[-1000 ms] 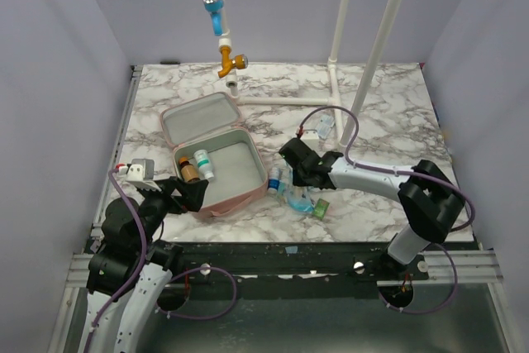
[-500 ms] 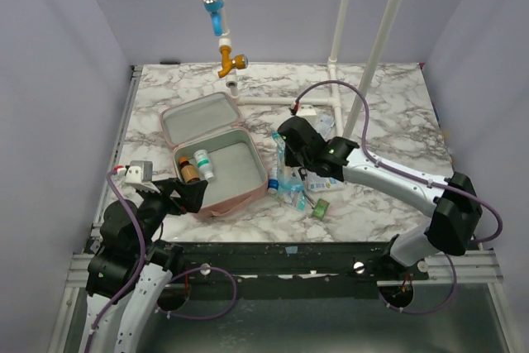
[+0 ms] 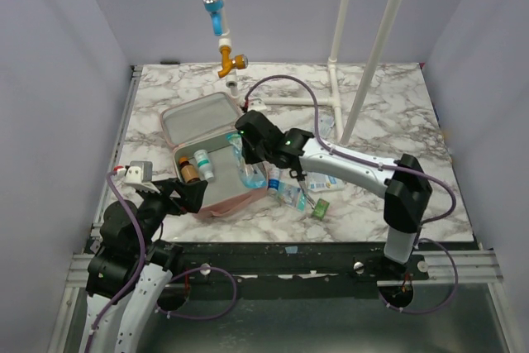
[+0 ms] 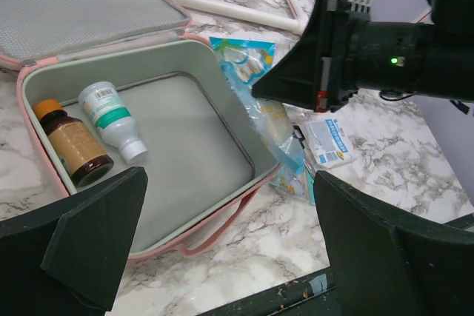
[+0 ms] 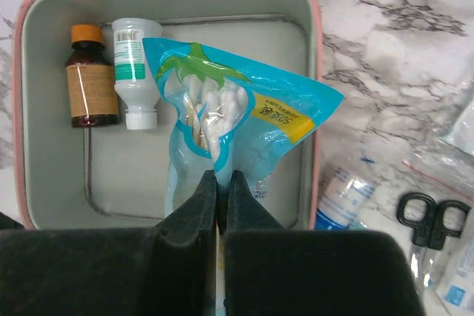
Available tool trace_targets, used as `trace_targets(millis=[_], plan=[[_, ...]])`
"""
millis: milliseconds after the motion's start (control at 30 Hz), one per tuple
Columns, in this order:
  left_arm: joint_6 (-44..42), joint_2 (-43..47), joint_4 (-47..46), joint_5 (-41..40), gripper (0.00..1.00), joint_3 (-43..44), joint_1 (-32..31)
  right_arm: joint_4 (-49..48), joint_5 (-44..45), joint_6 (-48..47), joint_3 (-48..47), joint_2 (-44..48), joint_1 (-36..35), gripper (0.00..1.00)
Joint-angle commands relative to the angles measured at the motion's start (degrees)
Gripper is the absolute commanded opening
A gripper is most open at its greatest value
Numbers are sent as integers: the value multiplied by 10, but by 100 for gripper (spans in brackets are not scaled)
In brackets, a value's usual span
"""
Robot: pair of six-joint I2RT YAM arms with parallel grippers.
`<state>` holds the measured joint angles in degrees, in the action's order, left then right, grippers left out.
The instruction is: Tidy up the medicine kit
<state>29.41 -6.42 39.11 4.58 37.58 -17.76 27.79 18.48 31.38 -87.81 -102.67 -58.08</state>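
A pink, rounded-square zippered medicine kit [image 3: 223, 176] lies open on the left half of the marble tabletop [image 3: 388, 121], its grey-lined base toward the near edge and its lid folded flat back toward the far-left corner.

White arms [image 3: 347, 171], black hands [image 3: 183, 196] [image 3: 248, 150], looping purple cables [image 3: 285, 78].

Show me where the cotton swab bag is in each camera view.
Top external: centre, the swab bag hangs over the kit's right edge.
Left wrist: upper middle, the bag slants down across the kit's right wall.
Right wrist: centre, the bag is pinched at its bottom by the right gripper.
Shared landmark: the brown bottle, lying by the kit's left wall in all three views.
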Motion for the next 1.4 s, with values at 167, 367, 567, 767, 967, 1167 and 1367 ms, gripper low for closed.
trace_targets(millis=[167, 367, 567, 767, 967, 1167, 1367], plan=[[-2, -3, -2, -2, 98, -3, -2, -14, -24, -19, -85, -132, -14, 1], [-2, -1, -2, -2, 98, -3, -2, 11, 29, -24, -126, -203, -14, 1], [-2, 0, -2, -3, 99, -3, -2, 11, 71, -32, -134, -235, -14, 1], [-2, 1, -2, -3, 98, -3, -2, 6, 61, -44, -127, -246, 5, 1], [-3, 3, -3, -3, 98, -3, -2, 18, 73, -70, -142, -261, 17, 1], [-3, 3, -3, -3, 98, -3, -2, 33, 76, -82, -161, -270, 21, 17], [-3, 0, -4, -3, 98, -3, -2, 34, 77, -76, -159, -253, 21, 44]])
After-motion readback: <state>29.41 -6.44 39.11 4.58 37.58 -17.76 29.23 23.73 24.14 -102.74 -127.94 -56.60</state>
